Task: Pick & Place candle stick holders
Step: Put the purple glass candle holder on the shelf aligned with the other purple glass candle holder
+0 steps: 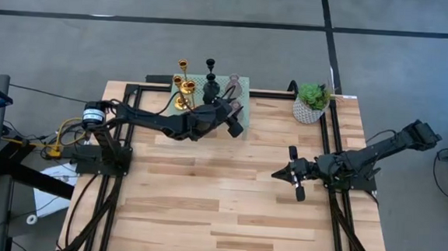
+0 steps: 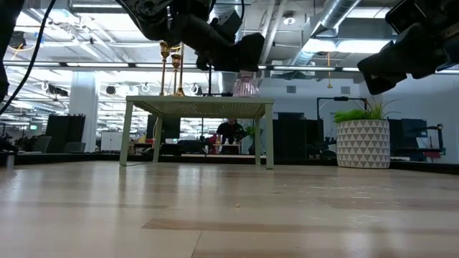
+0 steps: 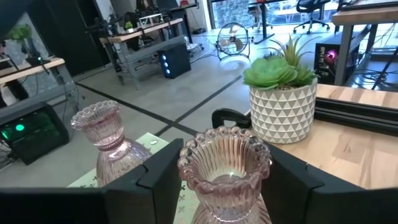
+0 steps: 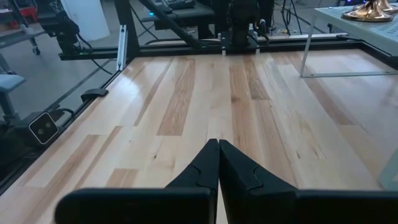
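The left gripper (image 3: 225, 186) is at about 12 o'clock on the wooden table (image 1: 227, 203), over a small pale green stand (image 1: 242, 86). Its fingers sit on both sides of a pink glass holder (image 3: 225, 168) but do not pinch it yet. This holder has ribbed sides and a beaded rim. A second pink glass holder (image 3: 102, 140) stands just beside it.

On the stand's left part, at about 11 o'clock, are shiny gold holders (image 1: 183, 84) with thin stems. Black holders (image 1: 210, 78) stand next to them.

The low view shows the stand's legs (image 2: 128, 132) and the gold stems (image 2: 170, 68) standing straight up. The top view does not show the legs.

A green plant in a white pot (image 1: 312, 104) sits at about 1 o'clock.

The right gripper (image 4: 218, 163) waits at about 3 o'clock, well above bare wood, with its fingers pressed together.
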{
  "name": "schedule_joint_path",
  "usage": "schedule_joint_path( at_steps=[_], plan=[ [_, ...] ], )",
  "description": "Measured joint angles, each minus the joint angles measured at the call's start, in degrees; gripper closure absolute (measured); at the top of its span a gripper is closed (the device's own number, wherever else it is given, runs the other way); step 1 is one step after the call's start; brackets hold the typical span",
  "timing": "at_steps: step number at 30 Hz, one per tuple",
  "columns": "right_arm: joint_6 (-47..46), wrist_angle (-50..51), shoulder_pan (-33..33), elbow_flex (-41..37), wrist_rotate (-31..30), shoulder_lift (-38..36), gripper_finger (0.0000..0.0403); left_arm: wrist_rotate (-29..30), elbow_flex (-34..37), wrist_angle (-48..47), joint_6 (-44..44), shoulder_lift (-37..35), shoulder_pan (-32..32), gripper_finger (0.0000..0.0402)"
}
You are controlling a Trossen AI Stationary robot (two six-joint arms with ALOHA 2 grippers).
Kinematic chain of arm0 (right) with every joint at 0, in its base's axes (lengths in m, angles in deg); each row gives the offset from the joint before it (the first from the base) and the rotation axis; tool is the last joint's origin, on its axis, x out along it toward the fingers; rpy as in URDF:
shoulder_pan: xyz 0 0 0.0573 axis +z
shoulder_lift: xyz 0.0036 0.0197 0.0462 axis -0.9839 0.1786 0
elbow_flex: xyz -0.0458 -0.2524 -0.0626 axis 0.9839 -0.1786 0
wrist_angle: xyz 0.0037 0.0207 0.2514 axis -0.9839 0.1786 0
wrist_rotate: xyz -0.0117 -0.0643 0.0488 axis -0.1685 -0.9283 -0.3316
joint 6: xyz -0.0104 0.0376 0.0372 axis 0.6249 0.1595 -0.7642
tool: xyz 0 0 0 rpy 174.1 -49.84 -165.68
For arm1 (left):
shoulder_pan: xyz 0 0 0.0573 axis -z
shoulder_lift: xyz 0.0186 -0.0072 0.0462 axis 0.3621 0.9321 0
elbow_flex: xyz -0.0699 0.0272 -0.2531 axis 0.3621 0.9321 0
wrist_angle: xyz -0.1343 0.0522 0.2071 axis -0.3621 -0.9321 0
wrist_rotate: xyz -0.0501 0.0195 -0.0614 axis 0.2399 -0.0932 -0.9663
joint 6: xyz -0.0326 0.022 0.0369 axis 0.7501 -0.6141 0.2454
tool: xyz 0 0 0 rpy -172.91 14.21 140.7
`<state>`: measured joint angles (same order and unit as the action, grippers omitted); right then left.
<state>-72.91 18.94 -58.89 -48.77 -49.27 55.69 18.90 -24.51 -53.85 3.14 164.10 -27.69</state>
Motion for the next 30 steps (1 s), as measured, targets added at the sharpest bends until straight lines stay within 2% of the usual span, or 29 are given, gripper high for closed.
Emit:
schedule_joint_path(
  at_steps=[11, 30],
  plan=[
    [-0.7, 0.0, 0.2, 0.0, 0.0, 0.0, 0.0403, 0.0, 0.0, 0.0, 0.0, 0.0, -1.9, 0.0216],
    [-0.7, 0.0, 0.2, 0.0, 0.0, 0.0, 0.0403, -1.8, 0.0, -0.2, -2.0, -0.5, -2.1, 0.0180]
  ],
)
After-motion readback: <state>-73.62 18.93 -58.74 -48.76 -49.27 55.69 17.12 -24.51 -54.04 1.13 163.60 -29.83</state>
